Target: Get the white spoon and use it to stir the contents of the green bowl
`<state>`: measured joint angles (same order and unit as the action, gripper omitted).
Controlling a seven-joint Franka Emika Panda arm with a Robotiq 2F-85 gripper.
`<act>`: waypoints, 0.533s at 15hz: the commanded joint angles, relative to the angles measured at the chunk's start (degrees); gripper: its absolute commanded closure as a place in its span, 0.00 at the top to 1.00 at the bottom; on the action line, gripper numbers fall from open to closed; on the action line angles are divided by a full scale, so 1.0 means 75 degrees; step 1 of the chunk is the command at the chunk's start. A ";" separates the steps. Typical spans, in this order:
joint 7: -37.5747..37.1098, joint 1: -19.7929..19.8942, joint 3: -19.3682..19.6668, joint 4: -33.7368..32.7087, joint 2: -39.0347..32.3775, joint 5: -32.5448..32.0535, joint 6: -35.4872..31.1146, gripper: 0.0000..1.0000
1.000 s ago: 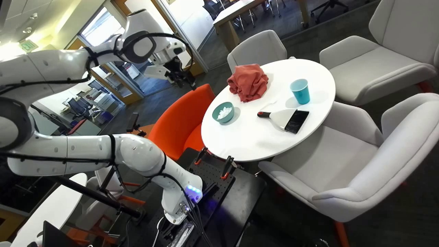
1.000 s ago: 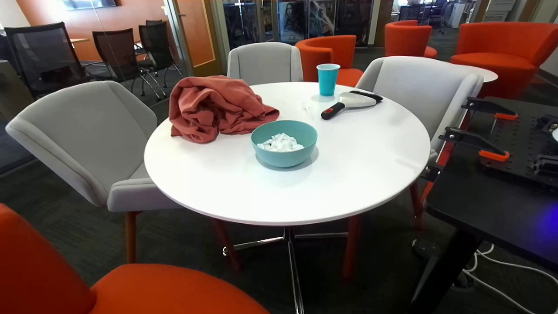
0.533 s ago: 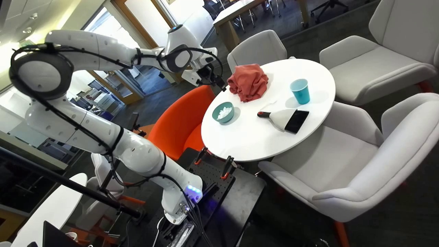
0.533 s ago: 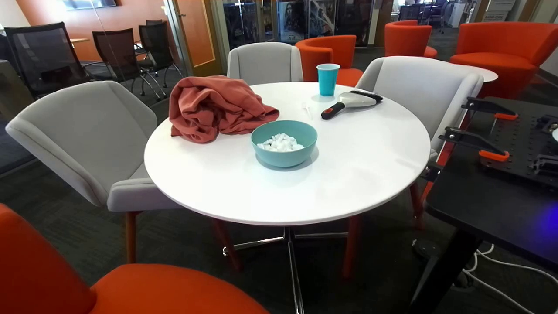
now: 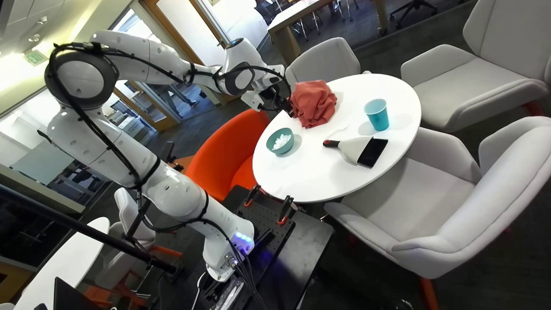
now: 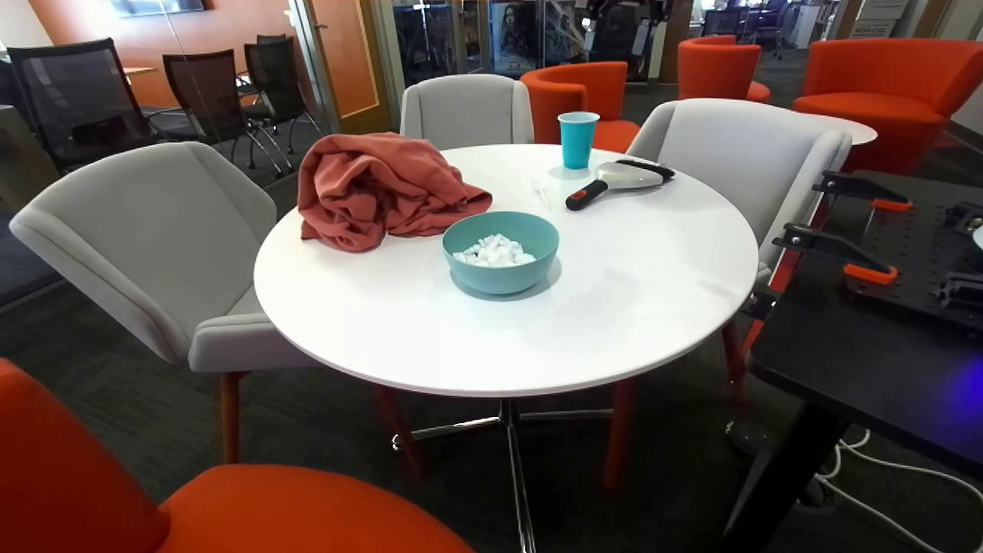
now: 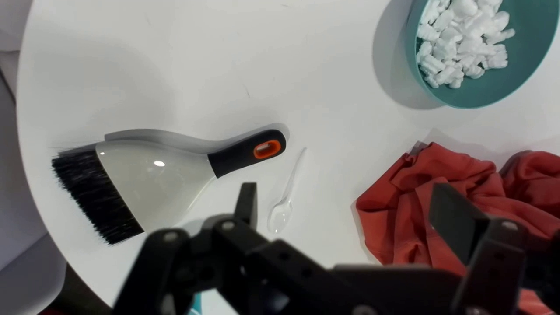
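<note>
The white spoon, small and translucent, lies flat on the white table, bowl end toward the gripper in the wrist view (image 7: 280, 215). It is faint in both exterior views (image 5: 338, 131) (image 6: 542, 193). The green bowl (image 6: 499, 281) stands upright and holds white chunky pieces (image 6: 494, 252). It shows at the top right of the wrist view (image 7: 531, 48) and near the table's edge in an exterior view (image 5: 279, 132). My gripper (image 7: 351, 210) is open and empty above the table; the spoon appears just inside its left finger. In an exterior view the gripper (image 5: 290, 111) overlaps the cloth's edge.
A crumpled red cloth (image 7: 407, 205) lies beside the spoon, partly behind the right finger. A dustpan with a black brush (image 7: 153, 179) lies on the spoon's other side. A teal cup (image 6: 577, 140) stands farther off. Grey chairs (image 5: 413, 189) and an orange chair (image 5: 224, 150) surround the table (image 6: 614, 322).
The arm has swung toward the table. In an exterior view the gripper has moved right, from over the orange chair to the cloth's edge. The objects on the table have not moved.
</note>
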<state>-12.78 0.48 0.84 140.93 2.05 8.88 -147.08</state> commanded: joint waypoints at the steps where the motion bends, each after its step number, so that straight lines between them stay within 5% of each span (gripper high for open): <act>1: -0.0004 0.0016 -0.0015 -0.0009 0.0016 -0.0005 0.0021 1.00; 8: -0.0561 -0.0043 -0.0038 -0.1131 -0.1623 0.0382 -0.0792 1.00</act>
<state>-14.93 0.41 0.82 137.15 -3.39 10.08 -149.77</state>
